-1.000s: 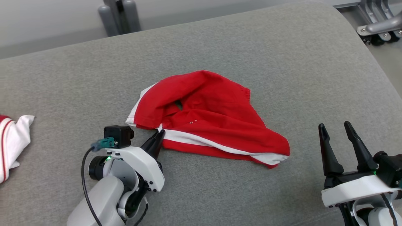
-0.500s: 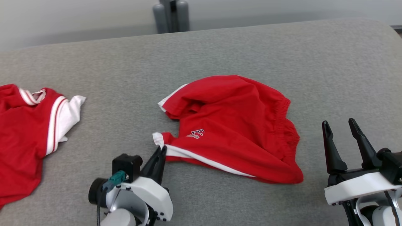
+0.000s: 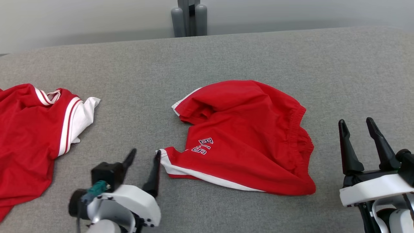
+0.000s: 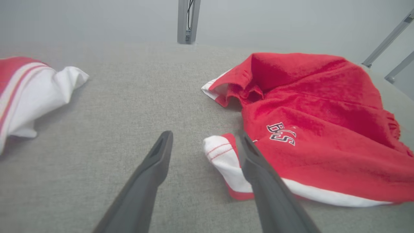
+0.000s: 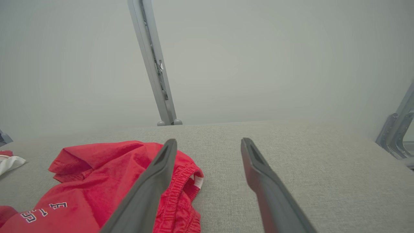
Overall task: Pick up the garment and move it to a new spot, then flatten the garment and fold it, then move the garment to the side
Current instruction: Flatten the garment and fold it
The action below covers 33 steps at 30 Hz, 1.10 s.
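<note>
Red shorts (image 3: 245, 139) lie bunched, not yet flattened
Our left gripper (image 3: 145, 152), jaws apart, hovers over the near hem (image 3: 165, 158); a careless pull could snag it. Our right gripper (image 3: 355, 121) stands spread, empty.

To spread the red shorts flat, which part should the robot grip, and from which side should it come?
Probably two ends. The right gripper comes from the robot's right to the elastic waistband of the red shorts, whose gathered edge faces that side. The left gripper, open, takes the white-trimmed leg corner lying curled between its jaws.
</note>
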Available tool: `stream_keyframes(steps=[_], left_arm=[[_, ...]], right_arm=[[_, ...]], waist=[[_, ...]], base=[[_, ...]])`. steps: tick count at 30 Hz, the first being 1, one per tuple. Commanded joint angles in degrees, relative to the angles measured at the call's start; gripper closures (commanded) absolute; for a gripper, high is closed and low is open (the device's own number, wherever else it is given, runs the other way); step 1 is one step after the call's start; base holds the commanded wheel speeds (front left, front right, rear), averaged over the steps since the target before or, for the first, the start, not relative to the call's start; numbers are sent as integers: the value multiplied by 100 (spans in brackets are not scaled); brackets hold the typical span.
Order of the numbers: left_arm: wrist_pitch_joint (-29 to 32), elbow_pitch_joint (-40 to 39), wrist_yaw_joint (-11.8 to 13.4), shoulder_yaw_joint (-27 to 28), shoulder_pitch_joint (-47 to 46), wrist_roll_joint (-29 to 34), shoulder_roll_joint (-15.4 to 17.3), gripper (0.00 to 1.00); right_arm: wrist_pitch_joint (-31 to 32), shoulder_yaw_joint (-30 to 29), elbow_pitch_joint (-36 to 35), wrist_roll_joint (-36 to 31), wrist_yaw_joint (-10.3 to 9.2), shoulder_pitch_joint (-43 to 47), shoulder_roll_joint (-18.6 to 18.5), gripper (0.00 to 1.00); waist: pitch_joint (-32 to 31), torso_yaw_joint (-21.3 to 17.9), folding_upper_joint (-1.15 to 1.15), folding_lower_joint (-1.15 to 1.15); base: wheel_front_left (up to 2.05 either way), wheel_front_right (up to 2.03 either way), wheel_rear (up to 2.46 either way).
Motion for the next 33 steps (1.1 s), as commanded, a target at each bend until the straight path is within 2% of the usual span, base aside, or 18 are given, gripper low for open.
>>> stream_keyframes(steps=[1,12,16,25,33], left_arm=[[-69,-69,30,78,22,68,91,0],[-928,-661,124,799,-296,413,718,0],[-1097,-712,203,995,-65,461,853,0],[-1235,-932,368,1283,910,290,933,0],[-1273,-1100,388,1325,1427,241,947,0]], right_arm=[[-22,-43,-41,-44,-2,23,-26,0],[78,-271,-239,-258,-2,114,-25,0],[137,-273,-321,-303,-2,331,-26,0],[243,-93,-483,-270,-2,941,-26,0],[306,123,-580,-320,-2,1090,-25,0]], waist=[[-20,-25,0,0],[-390,-180,0,0],[-591,-253,0,0],[-912,-323,0,0],[-992,-248,0,0]], base=[[0,0,0],[0,0,0],[0,0,0],[0,0,0],[0,0,0]])
